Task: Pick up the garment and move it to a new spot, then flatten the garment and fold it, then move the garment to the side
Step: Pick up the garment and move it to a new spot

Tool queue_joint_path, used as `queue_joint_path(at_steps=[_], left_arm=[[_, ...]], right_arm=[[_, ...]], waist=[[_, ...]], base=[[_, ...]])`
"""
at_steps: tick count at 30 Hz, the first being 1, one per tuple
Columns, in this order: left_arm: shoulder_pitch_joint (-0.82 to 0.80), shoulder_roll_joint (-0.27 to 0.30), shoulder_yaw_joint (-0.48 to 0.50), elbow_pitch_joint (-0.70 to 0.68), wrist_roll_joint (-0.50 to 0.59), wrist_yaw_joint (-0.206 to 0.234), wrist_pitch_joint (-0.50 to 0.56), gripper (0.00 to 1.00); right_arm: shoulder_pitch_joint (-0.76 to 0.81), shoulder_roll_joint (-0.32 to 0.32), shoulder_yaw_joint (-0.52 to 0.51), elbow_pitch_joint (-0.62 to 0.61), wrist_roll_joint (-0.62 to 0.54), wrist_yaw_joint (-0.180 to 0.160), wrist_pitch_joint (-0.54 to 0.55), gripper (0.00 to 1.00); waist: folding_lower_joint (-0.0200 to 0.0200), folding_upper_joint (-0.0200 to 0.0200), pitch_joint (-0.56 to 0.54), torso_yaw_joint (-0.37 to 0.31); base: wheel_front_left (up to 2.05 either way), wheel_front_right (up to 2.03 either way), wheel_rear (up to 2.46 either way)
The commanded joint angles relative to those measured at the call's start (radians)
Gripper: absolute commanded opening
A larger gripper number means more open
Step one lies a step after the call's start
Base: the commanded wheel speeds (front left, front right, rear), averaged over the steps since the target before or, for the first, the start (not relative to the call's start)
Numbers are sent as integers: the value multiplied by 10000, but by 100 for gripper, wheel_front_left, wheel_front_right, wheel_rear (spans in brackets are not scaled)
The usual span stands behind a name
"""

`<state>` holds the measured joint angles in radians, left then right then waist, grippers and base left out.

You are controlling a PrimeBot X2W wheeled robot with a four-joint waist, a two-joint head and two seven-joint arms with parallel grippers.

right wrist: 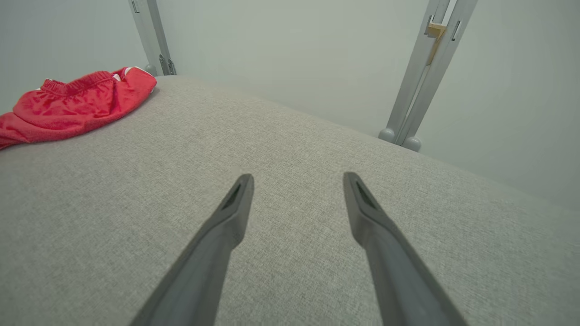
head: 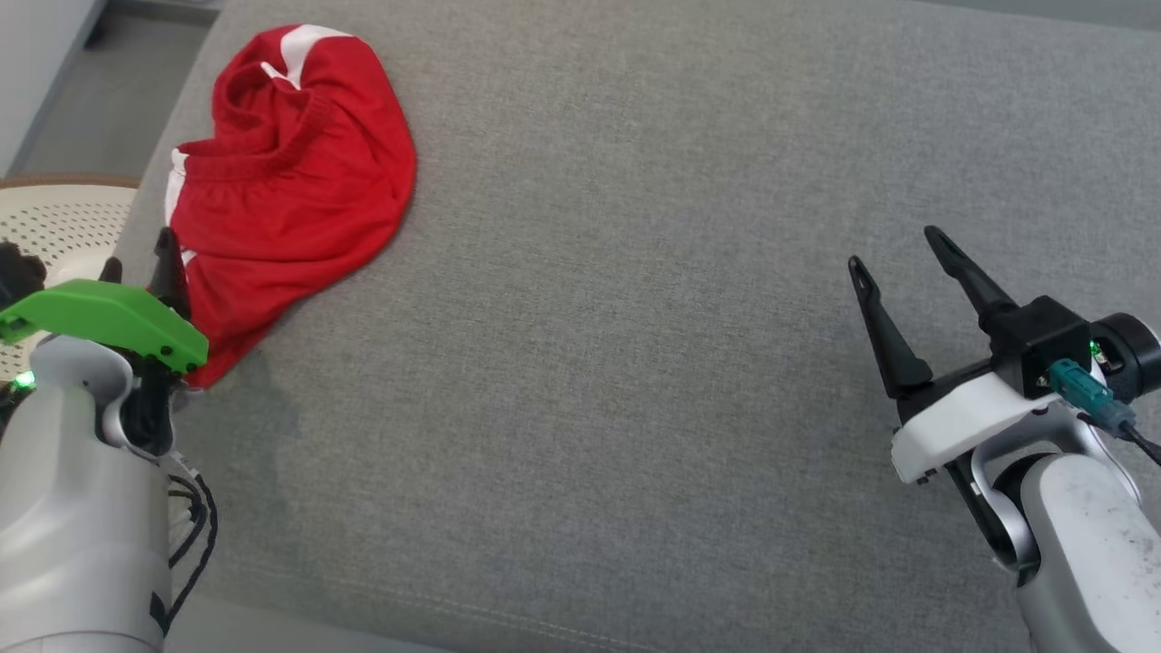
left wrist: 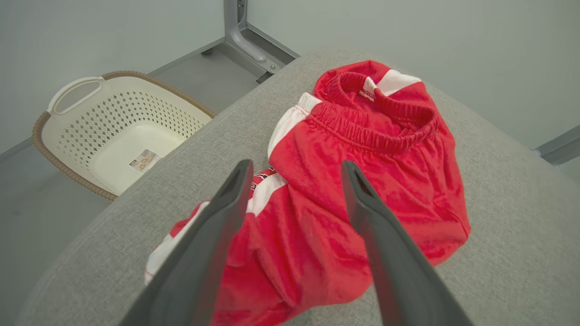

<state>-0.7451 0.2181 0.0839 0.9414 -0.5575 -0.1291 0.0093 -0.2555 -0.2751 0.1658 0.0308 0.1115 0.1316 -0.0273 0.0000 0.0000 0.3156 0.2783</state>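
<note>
Our left pincer (left wrist: 295,167) gaped above the limp, light shorts (left wrist: 385,194); the right pincer (right wrist: 297,177) was released too. We judged the waistband (left wrist: 362,131) the best hold.

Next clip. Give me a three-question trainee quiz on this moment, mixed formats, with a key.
1. True or false: the right gripper is shut on the red garment.
2. Which gripper is nearer the red garment? A) the left gripper B) the right gripper C) both equally near
3. Fill in: on the floor beside the grey cushion, on the robot's left, stands a cream ____.

Key
1. False: its fingers are spread over bare cushion, well apart from the garment.
2. A: its open fingers point at the garment's near part.
3. basket
</note>
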Motion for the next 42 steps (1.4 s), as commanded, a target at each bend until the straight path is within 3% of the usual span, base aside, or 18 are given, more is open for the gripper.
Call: queue_joint_path(at_steps=[1, 7, 14, 15, 16, 23, 27, 33, 37, 42], left_arm=[[-364, 141, 90, 171, -131, 20, -1, 100], [-1018, 553, 233, 837, -196, 141, -118, 100], [-1017, 717, 150, 1845, -153, 502, 170, 100], [-1032, 692, 118, 1906, -121, 525, 98, 22], [-1034, 699, 72, 1936, -108, 527, 46, 0], [-1229, 1320, -517, 1534, 568, 286, -953, 0], [-1501, 1184, -931, 812, 776, 147, -1603, 0], [-1937, 503, -1693, -451, 662, -1, -1435, 0], [-1807, -78, -2437, -1694, 343, -13, -1130, 0], [-1406, -326, -3240, -3230, -272, -9, -655, 0]], right_arm=[[-158, -79, -73, -184, -58, -19, 52, 100], [-99, -178, -227, -787, -143, -19, 234, 100], [49, -37, -362, -867, -145, -19, 89, 100], [89, 9, -364, -799, -146, -19, 73, 100], [122, 62, -382, -736, -149, -19, 7, 100], [303, 548, -273, 83, 54, -19, -564, 100], [481, 836, -187, 652, 166, -19, -845, 100], [832, 1170, -226, 1224, 282, -19, -1150, 100], [990, 1249, -254, 1415, 295, -19, -1248, 100], [1025, 1250, -266, 1407, 279, -19, -1216, 100]], waist=[[0, 0, 1097, -847], [0, 0, 1833, -1324], [0, 0, 1584, -1759], [0, 0, 1461, -1783], [0, 0, 1316, -1790], [0, 0, -176, -1740], [0, 0, -1116, -1709], [0, 0, -2149, -1989], [0, 0, -2659, -2546], [0, 0, -2875, -3499]], base=[[0, 0, 0], [0, 0, 0], [0, 0, 0], [0, 0, 0], [0, 0, 0], [0, 0, 0], [0, 0, 0], [0, 0, 0], [0, 0, 0], [0, 0, 0]])
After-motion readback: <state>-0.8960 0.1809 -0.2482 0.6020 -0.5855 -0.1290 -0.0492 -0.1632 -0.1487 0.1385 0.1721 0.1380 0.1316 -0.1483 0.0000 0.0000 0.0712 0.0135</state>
